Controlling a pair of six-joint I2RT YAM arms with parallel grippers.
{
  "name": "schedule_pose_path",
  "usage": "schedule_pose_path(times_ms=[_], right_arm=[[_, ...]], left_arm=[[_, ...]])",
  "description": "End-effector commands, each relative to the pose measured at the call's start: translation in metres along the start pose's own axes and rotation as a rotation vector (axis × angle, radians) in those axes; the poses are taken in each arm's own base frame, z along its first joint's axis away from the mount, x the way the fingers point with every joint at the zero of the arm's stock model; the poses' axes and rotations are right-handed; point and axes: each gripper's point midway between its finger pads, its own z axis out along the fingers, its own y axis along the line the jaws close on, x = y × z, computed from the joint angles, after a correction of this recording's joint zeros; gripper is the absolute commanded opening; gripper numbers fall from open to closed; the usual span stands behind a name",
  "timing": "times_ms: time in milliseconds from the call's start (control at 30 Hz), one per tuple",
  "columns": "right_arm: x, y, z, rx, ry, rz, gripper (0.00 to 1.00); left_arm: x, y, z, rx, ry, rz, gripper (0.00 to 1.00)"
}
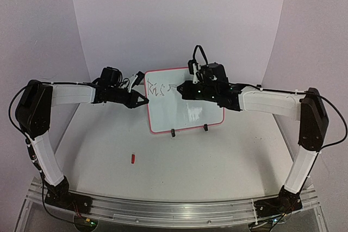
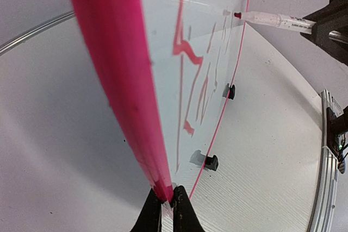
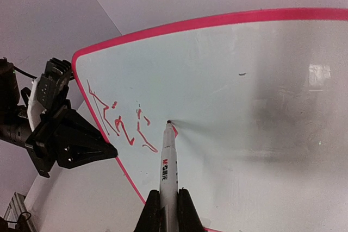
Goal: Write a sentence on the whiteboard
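Nearest the arm bases, a small red piece (image 1: 133, 158) lies alone on the table (image 1: 228, 161), well apart from everything else. It is possibly the pen's cap, but too small to confirm.

Further back, the whiteboard (image 1: 187, 110) stands roughly upright at mid-table on its two black clip feet (image 1: 173, 132), its face toward the arms.

The left gripper (image 1: 145, 101) is at the board's left edge. The left wrist view shows its fingers (image 2: 155, 215) closed on the red-pink frame (image 2: 109, 52) and pinching it — a bracing hold.

The right gripper (image 1: 182, 89) is clamped around the barrel of a marker (image 3: 169, 161), which points at the board's upper left area. The tip sits at or just off the surface. Contact cannot be confirmed.

The sentence (image 3: 125, 126) is barely begun. A few reddish strokes sit in the top-left corner, just left of the tip, and they are not legible as words. The rest of the board is bare. Behind it there is only a plain pale backdrop (image 1: 179, 14).

Assessment: writing is in hand, at an early stage. The next move calls for the following:
- Light, even tip pressure, with short strokes advancing rightward from the existing marks.
- A firm left hold, so the board neither tips back nor skids on its feet.

Risk: too much push could rock the board, and too little could leave gaps in the line.
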Motion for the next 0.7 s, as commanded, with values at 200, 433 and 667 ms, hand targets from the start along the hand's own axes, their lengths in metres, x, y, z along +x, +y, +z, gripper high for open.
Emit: schedule_pose_path(times_ms=[200, 433, 667], right_arm=[[-0.009, 0.013, 0.012, -0.067, 0.002, -0.003, 0.00], [0.010, 0.004, 0.015, -0.045, 0.044, 0.014, 0.00], [0.027, -0.003, 0.010, -0.025, 0.076, 0.023, 0.00]], left_arm=[[-0.004, 0.009, -0.004, -0.071, 0.012, 0.053, 0.00], [-0.005, 0.009, -0.005, -0.073, 0.010, 0.059, 0.00], [-0.004, 0.009, -0.005, -0.075, 0.012, 0.057, 0.00]])
